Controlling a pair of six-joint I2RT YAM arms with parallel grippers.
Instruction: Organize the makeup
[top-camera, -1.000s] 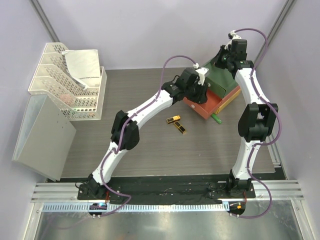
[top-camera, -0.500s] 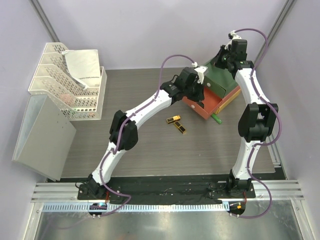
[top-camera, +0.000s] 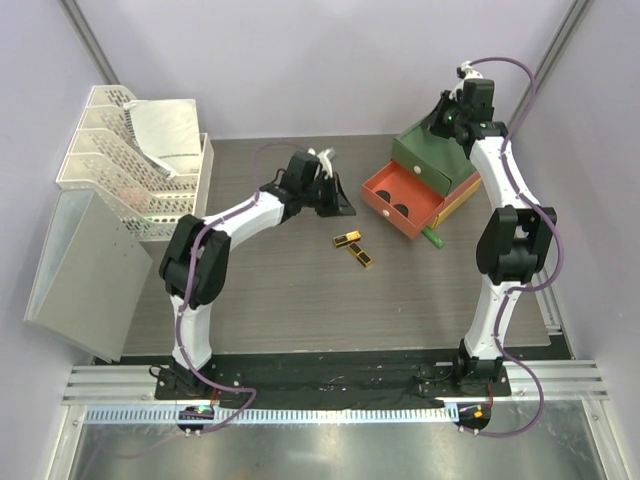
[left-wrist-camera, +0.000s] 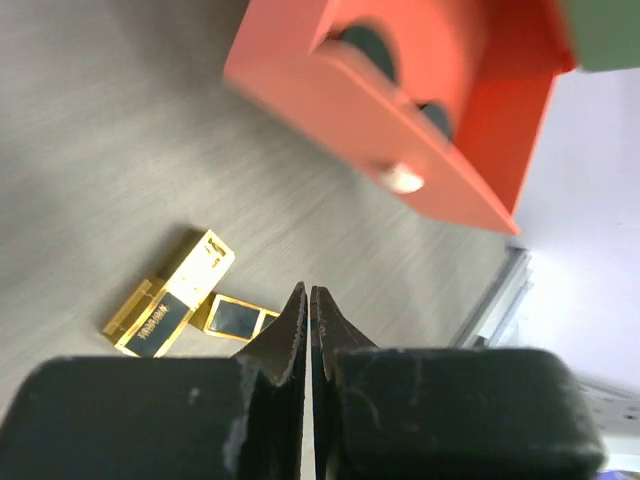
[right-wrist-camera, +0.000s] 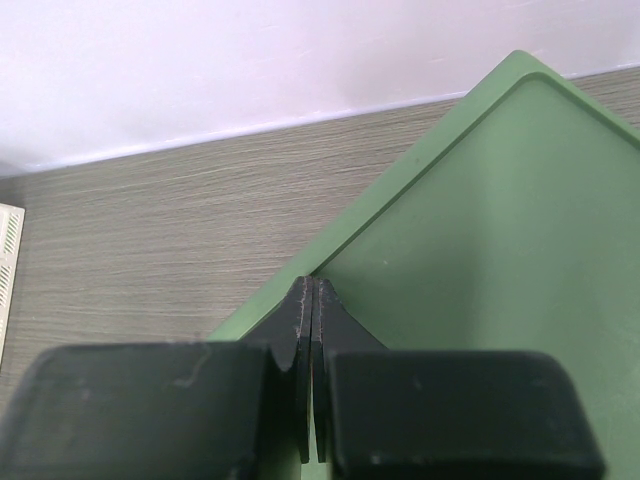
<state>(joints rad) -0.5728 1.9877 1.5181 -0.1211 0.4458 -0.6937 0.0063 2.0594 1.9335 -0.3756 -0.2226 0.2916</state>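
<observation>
The orange drawer (top-camera: 425, 222) of the stacked box stands pulled out, with two black round compacts (top-camera: 389, 197) (left-wrist-camera: 365, 45) lying inside it. Two black-gold sticks (top-camera: 347, 239) (left-wrist-camera: 170, 295) lie side by side on the table left of the drawer's front. A green tube (top-camera: 432, 238) pokes out beside the drawer's near corner. My left gripper (top-camera: 338, 203) (left-wrist-camera: 308, 292) hovers shut and empty just behind the sticks, left of the drawer. Shut and holding nothing, my right gripper (top-camera: 440, 122) (right-wrist-camera: 311, 285) rests at the edge of the green box top (right-wrist-camera: 500, 220). Other makeup is out of view.
White mesh trays (top-camera: 130, 160) holding a paper stand at the back left, with a grey box (top-camera: 80, 260) in front of them. The drawer's white knob (left-wrist-camera: 403, 180) faces the sticks. A yellow layer (top-camera: 466, 195) shows under the green one.
My left arm has pulled back to the left, away from the drawer, and its jaws have closed empty. The two compacts in the drawer have come into view. The right arm has stayed put.
</observation>
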